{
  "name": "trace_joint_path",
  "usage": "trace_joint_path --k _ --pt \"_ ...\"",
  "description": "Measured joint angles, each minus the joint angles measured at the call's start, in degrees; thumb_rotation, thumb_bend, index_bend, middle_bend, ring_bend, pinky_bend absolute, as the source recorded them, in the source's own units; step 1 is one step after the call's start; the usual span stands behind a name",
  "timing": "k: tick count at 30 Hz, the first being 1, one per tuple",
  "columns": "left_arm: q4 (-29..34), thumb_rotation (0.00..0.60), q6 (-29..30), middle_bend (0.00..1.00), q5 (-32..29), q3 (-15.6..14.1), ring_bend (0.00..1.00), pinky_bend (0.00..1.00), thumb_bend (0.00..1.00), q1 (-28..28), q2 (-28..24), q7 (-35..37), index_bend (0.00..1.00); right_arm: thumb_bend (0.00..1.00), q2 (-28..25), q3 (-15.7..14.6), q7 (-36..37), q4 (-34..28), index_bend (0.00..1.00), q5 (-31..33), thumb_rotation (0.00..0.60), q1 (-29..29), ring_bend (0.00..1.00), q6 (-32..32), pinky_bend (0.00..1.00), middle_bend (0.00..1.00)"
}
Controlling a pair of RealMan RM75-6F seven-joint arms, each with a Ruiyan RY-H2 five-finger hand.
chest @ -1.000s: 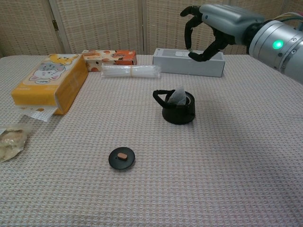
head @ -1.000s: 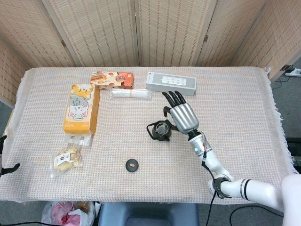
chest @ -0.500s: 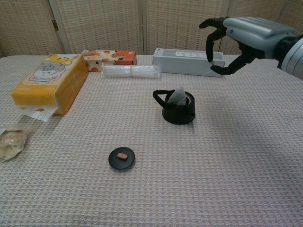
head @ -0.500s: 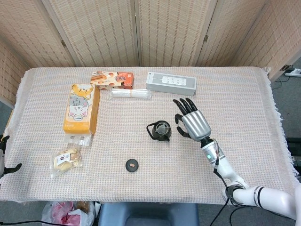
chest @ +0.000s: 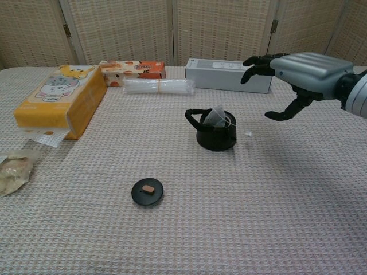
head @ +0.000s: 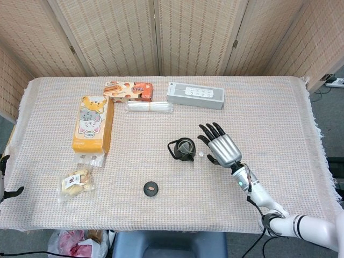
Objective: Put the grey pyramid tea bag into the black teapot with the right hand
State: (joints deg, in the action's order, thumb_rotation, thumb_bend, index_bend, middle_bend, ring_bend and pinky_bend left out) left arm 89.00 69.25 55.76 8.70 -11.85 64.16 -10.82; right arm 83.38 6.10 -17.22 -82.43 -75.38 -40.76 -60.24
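Note:
The black teapot (head: 181, 150) (chest: 215, 132) stands near the table's middle with its lid off. The grey pyramid tea bag (chest: 217, 117) (head: 186, 146) sits in its mouth, tip poking above the rim. A thin string runs from it to a small white tag (chest: 248, 133) (head: 201, 154) falling to the right of the pot. My right hand (head: 221, 147) (chest: 299, 73) hovers to the right of the teapot, fingers spread and holding nothing. The left hand (head: 4, 185) barely shows at the left edge of the head view, too little to judge.
The black teapot lid (head: 151, 188) (chest: 147, 191) lies in front of the pot. An orange tissue box (head: 93, 123), a snack box (head: 128, 91), a clear wrapped pack (head: 149, 107), a grey box (head: 195, 95) and a bagged snack (head: 76, 183) lie on the cloth-covered table (head: 269, 123).
My right hand has drawn back from over the teapot, moving right and lower. The tea bag's tag is now falling beside the pot.

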Motion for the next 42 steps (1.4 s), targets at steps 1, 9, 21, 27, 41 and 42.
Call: trace_joint_path --k 1,9,21,27,41,42 --pt "-0.04 0.6 -0.05 0.0 -0.05 0.0 0.02 0.27 0.25 -0.03 0.02 -0.04 0.0 0.16 -0.36 -0.2 -0.6 -0.41 0.0 0.14 0.6 -0.02 0.0 0.49 0.0 0.0" --pt "0.06 0.6 -0.06 0.0 0.02 -0.03 0.02 0.27 0.25 -0.05 0.01 0.03 0.0 0.2 -6.0 -1.36 -4.97 -6.44 0.0 3.57 0.6 -0.61 0.0 6.34 0.0 0.01" --pt "0.3 0.6 0.14 0.0 0.68 -0.06 0.02 0.27 0.25 0.19 -0.45 1.02 0.0 1.0 -14.88 2.61 -9.28 -15.47 0.11 15.02 0.6 -7.35 0.62 15.09 0.62 0.77" --pt "0.44 0.6 0.28 0.0 1.07 -0.12 0.02 0.27 0.25 0.3 -0.62 1.37 0.0 1.0 -17.61 2.67 -16.6 -19.43 0.19 29.05 0.6 -13.67 0.63 17.31 0.62 0.78" --pt "0.47 0.6 0.3 0.0 1.17 -0.01 0.02 0.27 0.25 0.44 -0.91 2.06 0.0 1.0 -17.11 -3.18 -26.07 -20.11 0.23 51.02 0.6 -28.17 0.81 19.41 0.79 0.97" --pt "0.48 0.6 0.27 0.0 1.23 -0.03 0.02 0.27 0.25 0.45 -0.94 2.1 0.0 1.0 -16.97 -3.81 -26.02 -19.78 0.23 52.07 0.6 -28.9 0.81 19.86 0.79 0.96"
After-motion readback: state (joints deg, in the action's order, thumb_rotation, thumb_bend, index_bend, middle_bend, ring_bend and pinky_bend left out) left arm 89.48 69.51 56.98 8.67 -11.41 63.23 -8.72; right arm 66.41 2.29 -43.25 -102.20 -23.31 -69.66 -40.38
